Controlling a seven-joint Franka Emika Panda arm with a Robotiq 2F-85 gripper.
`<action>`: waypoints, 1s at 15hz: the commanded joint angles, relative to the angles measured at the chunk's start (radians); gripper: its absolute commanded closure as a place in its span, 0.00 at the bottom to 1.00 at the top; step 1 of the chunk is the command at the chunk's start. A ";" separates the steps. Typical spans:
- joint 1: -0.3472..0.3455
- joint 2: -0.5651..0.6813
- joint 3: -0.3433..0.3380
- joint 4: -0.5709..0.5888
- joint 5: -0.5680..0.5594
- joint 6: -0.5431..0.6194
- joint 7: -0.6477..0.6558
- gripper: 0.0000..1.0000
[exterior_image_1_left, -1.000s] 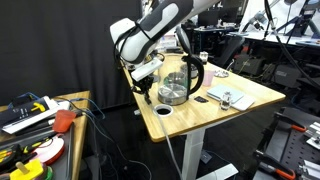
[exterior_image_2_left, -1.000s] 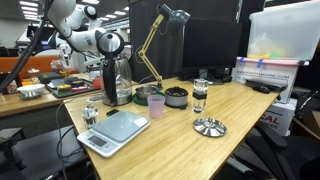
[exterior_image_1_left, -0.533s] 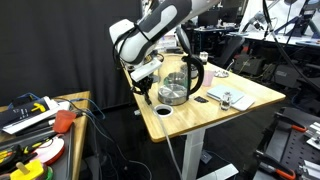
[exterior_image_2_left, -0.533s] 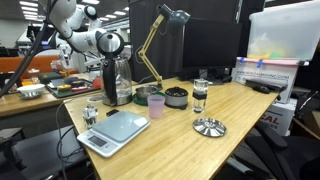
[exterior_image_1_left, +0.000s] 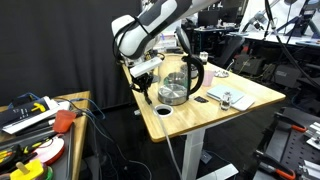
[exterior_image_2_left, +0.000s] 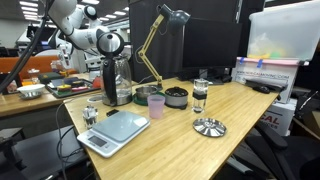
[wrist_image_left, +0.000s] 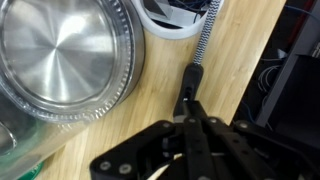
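Observation:
My gripper (wrist_image_left: 187, 100) is shut, its black fingers pressed together into a narrow wedge. It hangs low over the wooden desk (wrist_image_left: 150, 100), close to the desk's edge. Just beyond the tips lies a braided cable (wrist_image_left: 205, 35) with a black end; I cannot tell whether the tips pinch it. The cable runs to a white-rimmed cable hole (wrist_image_left: 172, 18) in the desk. Beside the gripper stands a glass kettle (exterior_image_1_left: 178, 82) with a steel lid (wrist_image_left: 60, 55) and a black handle. In an exterior view the gripper (exterior_image_1_left: 148, 74) is next to the kettle, above the cable hole (exterior_image_1_left: 162, 109).
On the desk stand a kitchen scale (exterior_image_2_left: 118, 127), a pink cup (exterior_image_2_left: 156, 104), a black bowl (exterior_image_2_left: 176, 97), a glass (exterior_image_2_left: 199, 96), a small metal dish (exterior_image_2_left: 209, 126) and a desk lamp (exterior_image_2_left: 160, 40). A cluttered side table (exterior_image_1_left: 40, 120) stands beside the desk.
The arm has shifted slightly upward beside the kettle. The gripper stays shut and nothing on the desk has moved.

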 joint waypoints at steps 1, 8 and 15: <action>-0.011 -0.042 -0.005 -0.060 0.026 0.030 0.011 1.00; -0.015 -0.049 0.006 -0.096 0.049 0.033 0.001 1.00; -0.016 -0.023 -0.004 -0.075 0.044 0.019 0.005 1.00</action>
